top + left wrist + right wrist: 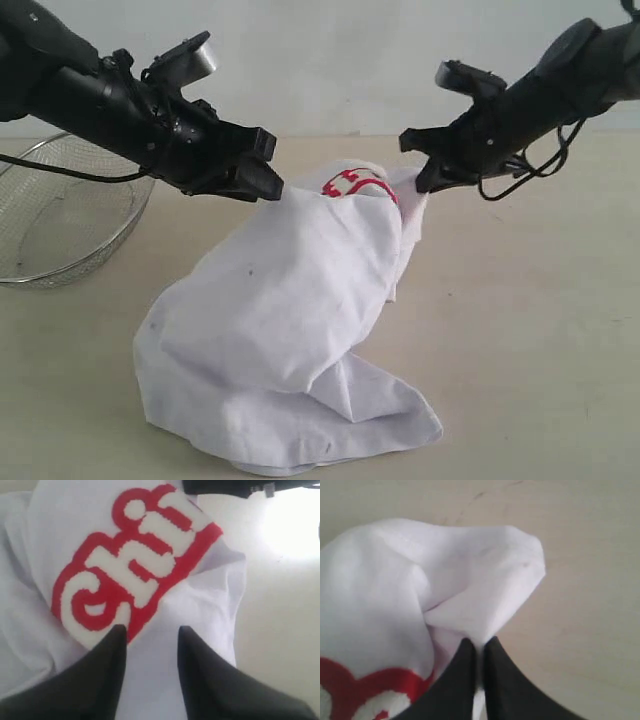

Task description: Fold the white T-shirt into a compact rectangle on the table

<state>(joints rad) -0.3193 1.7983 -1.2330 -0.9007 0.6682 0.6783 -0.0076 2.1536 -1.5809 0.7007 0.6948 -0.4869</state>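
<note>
Ridge of white cotton T-shirt with red lettered band point(290, 290) runs left-right across upper centre of frame, spanning between my two grippers. Rest slumps to lower centre onto pale beige matte surface point(540, 330). My right gripper point(420, 185) is pressed together, pinching cloth fold at ridge's right end. My left gripper point(268, 183) is at left end, jaws part-spread, nothing between; cloth lies below. Judgement: next my right gripper opens, letting go of cloth.
</note>
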